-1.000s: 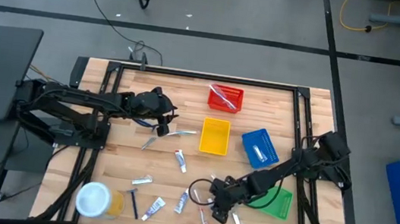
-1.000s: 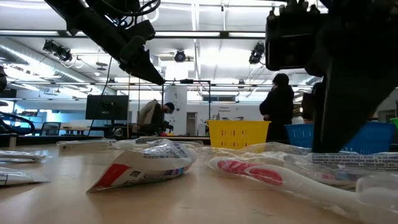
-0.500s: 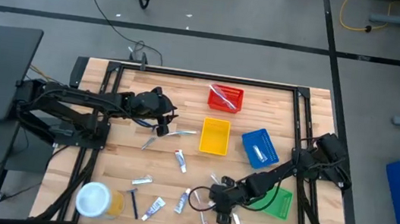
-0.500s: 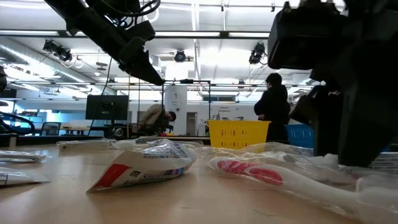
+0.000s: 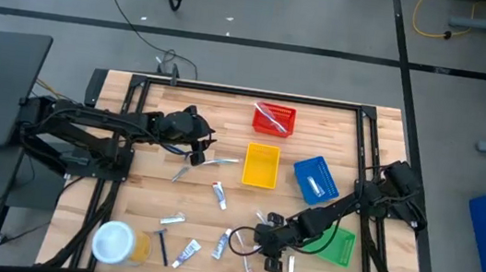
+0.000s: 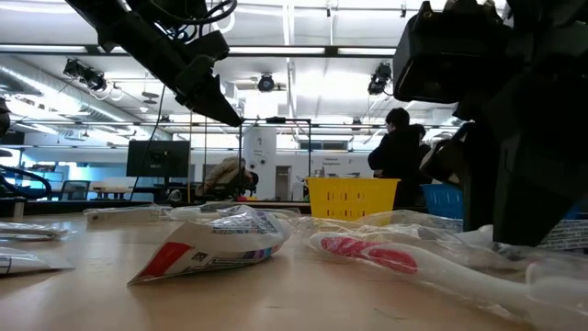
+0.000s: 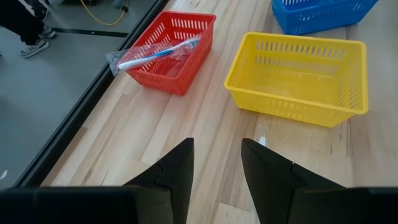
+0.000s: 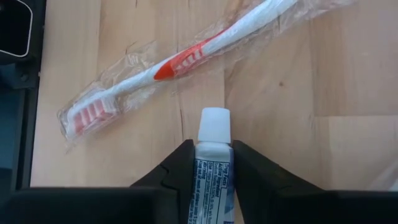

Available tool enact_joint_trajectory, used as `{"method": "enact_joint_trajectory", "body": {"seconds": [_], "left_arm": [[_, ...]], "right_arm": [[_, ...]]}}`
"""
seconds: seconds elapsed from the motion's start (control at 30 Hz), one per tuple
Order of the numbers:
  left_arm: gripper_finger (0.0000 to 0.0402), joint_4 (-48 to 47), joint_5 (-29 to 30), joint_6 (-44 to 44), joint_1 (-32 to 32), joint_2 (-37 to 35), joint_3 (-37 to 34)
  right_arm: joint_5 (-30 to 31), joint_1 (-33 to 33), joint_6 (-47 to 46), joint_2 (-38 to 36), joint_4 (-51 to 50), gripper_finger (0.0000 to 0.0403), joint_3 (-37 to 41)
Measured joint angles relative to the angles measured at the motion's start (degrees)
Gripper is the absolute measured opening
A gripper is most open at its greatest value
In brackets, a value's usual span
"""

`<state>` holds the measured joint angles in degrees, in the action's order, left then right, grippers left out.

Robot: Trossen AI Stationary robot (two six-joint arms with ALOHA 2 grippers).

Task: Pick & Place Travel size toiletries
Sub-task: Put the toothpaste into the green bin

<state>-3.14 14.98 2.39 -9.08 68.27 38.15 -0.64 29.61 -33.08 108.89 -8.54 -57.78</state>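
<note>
My right gripper (image 5: 274, 263) is low over the table's near edge, shut on a small white toothpaste tube (image 8: 213, 163) with blue print. A wrapped red-and-white toothbrush (image 8: 174, 65) lies on the wood just beyond the tube's cap. My left gripper (image 5: 198, 154) is open and empty above the table's middle left, next to a pale toothbrush (image 5: 219, 162). Other small tubes (image 5: 217, 193) and a razor (image 5: 161, 248) lie flat on the wood. One tube (image 6: 220, 244) shows close up in the low view. My right gripper pinches the tube's body between its two fingers, on the two sides just behind the white cap (image 8: 214, 126). The fingers slant down from above and lie along the tube. The cap sticks out past the fingertips. I cannot tell whether the tube rests on the table.
Red (image 5: 274, 118), yellow (image 5: 261, 165), blue (image 5: 316, 179) and green (image 5: 338, 247) trays stand at the table's middle and right; the red one holds a wrapped toothbrush (image 7: 158, 53). A round white-topped tub (image 5: 114, 241) stands at the near left. People stand in the room behind.
My right gripper has gone a little toward the table's near edge and down, to the small tube.
</note>
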Motion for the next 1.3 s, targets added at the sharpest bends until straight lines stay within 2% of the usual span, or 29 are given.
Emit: {"method": "enact_joint_trajectory", "body": {"seconds": [0.13, 0.3, 0.47, 0.63, 0.83, 1.03, 1.3], "left_arm": [[0.0142, 0.00, 0.00, -0.02, 0.00, 0.00, 0.00], [0.0142, 0.00, 0.00, -0.03, 0.00, 0.00, 0.00], [0.0142, 0.00, -0.02, -0.13, 0.00, 0.00, 0.00], [0.0142, -0.14, -0.03, -0.17, 0.00, 0.00, 0.00], [0.0142, -0.33, -0.02, -0.20, 0.00, 0.00, 0.00], [0.0142, -0.36, -0.09, -1.44, 0.00, 0.00, 0.00], [0.0142, -0.34, -0.13, -1.46, 0.00, 0.00, 0.00]], "right_arm": [[0.16, -0.15, 0.07, -1.39, -0.22, 0.0097, 0.19], [3.88, -1.24, 0.28, -5.10, -0.93, 0.0093, 0.26], [4.08, -2.36, 1.11, -9.17, -3.26, 0.0093, 0.26], [4.36, -3.26, -2.02, -15.97, -9.59, 0.0093, 0.26], [3.53, -2.09, -10.99, -26.22, -27.26, 0.0093, 0.15], [2.99, 2.86, -23.17, -32.85, -42.15, 0.0093, 0.37], [5.13, 13.80, -37.99, -33.61, -41.81, 0.0093, 4.03]]}}
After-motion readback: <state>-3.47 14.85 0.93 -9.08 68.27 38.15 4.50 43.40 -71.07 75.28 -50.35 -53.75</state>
